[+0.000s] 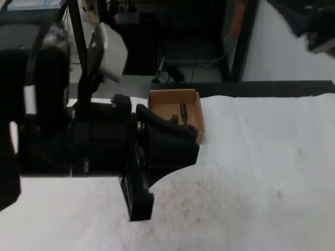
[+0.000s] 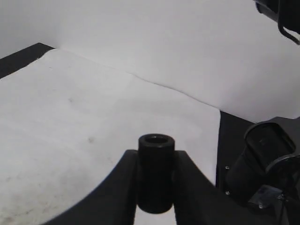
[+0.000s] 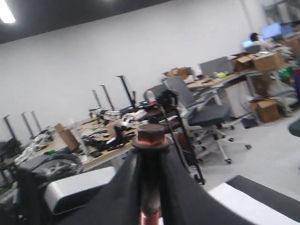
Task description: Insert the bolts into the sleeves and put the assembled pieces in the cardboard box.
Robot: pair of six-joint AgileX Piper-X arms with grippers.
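Observation:
My left gripper (image 2: 155,157) is shut on a black sleeve (image 2: 155,183), held upright with its open bore facing up, above the white cloth (image 2: 93,122). My right gripper (image 3: 150,152) is shut on a bolt (image 3: 150,137) with a copper-coloured hex head; threads show low between the fingers. That bolt is held upright, head up, with the room behind it. The cardboard box (image 1: 175,95) sits at the back of the cloth, with a dark piece (image 1: 183,112) inside. A big black arm (image 1: 104,141) at the left hides the box's near left corner.
White cloth (image 1: 261,167) covers the bench to the right of the box. Another black arm part (image 1: 314,26) hangs at the top right. A black unit (image 2: 267,164) stands off the cloth's edge. Chairs and cluttered benches lie in the room behind.

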